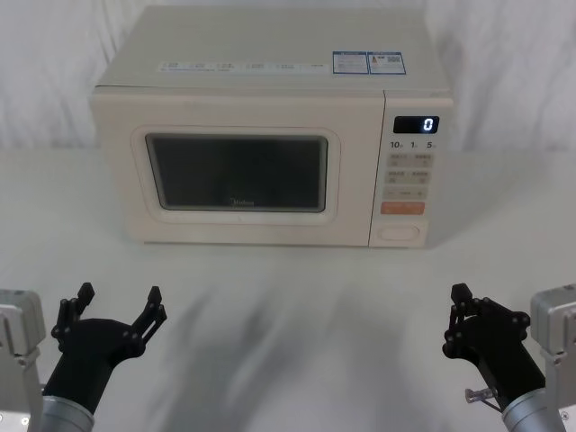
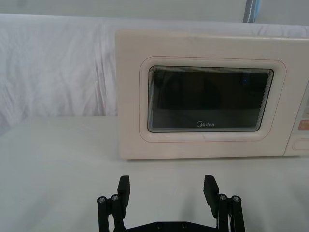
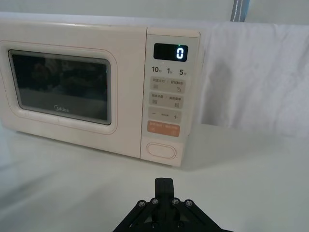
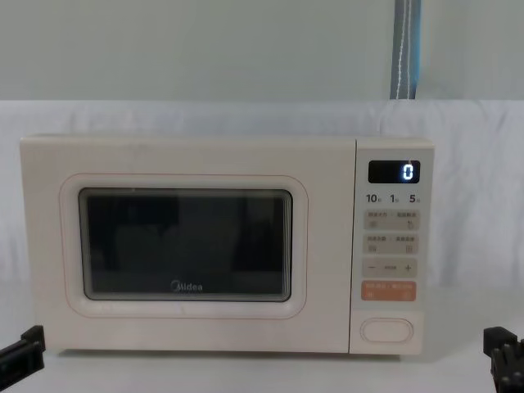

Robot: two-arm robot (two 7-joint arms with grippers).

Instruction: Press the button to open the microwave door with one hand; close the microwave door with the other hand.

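White table [image 1: 288, 306] – microwave [image 1: 270, 54] shut

The microwave [image 1: 270, 135] stands on the table [image 1: 288, 306]; its button [image 1: 400, 233] lies right of the microwave door [image 1: 236, 173]

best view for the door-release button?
Right wrist view: the button is large and unobstructed, below the orange key. Chest and head views show it smaller; the left wrist view cuts it off at the frame edge.

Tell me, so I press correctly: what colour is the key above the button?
Orange, clearest in the right wrist view.
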